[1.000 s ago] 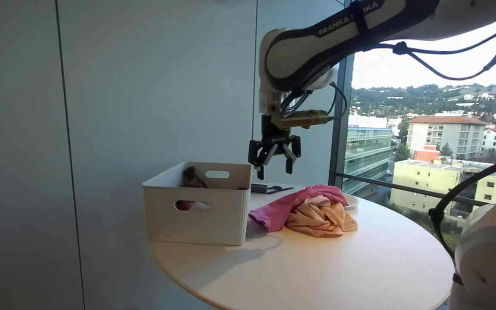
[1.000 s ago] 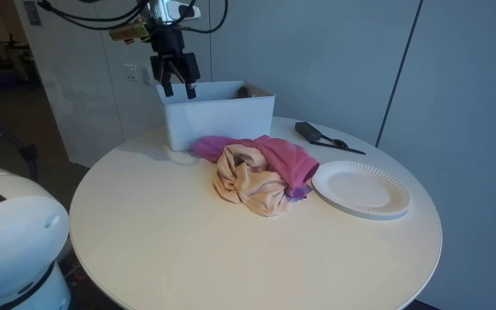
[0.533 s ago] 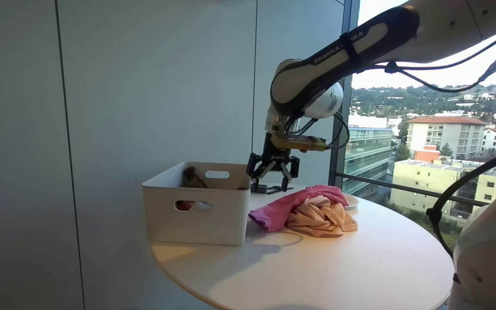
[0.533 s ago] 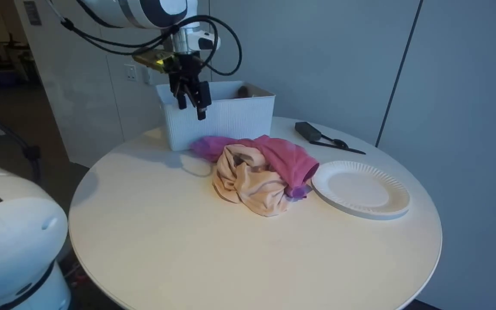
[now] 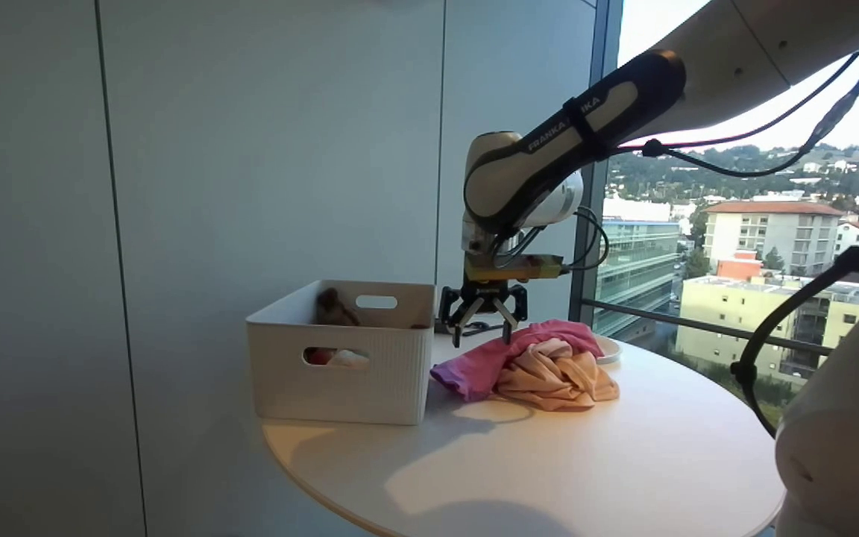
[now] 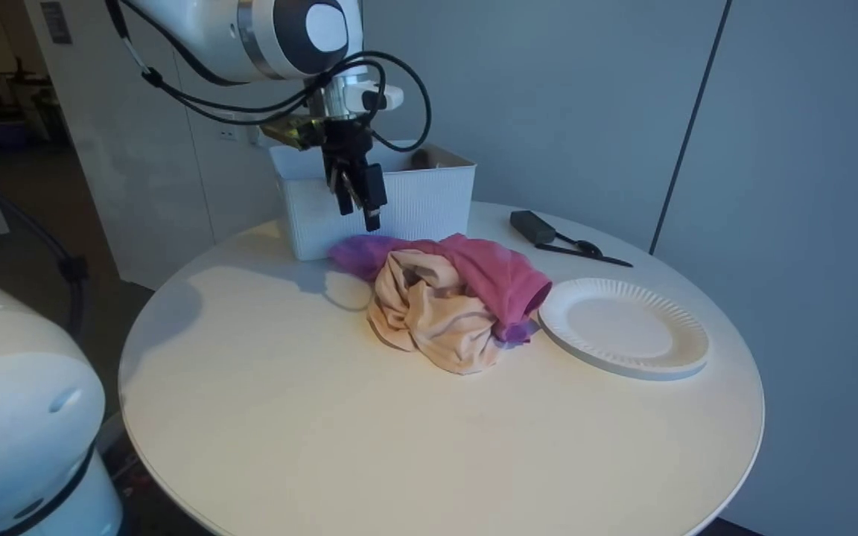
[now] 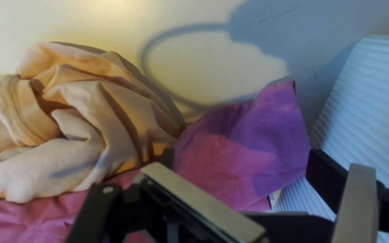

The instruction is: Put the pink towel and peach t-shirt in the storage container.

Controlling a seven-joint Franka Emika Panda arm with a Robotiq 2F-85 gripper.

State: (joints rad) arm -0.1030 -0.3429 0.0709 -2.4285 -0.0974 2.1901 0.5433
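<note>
While towel and shirt both lie outside the container, neither half of the task is done. Towel on the tabletop, its purplish end just beside the container's side; touching or not, cannot tell. Shirt heaped in folds against it, the two overlapping in the wrist view. In an exterior view the towel's other end comes up to the plate.

Fingers spread wide, nothing held, poised over the towel's container end; no contact with cloth made out. Step in hand, by judgement: lining up to grasp the towel.

Next move probably calls for a straight descent, one finger entering the space by the container, its partner on the shirt side, then closing on a generous fold. Room beside the container looks tight; a slight shift toward the shirt might avoid nudging it. Shirt could drag along, so a slow lift, high enough to clear the rim, seems wise.
</note>
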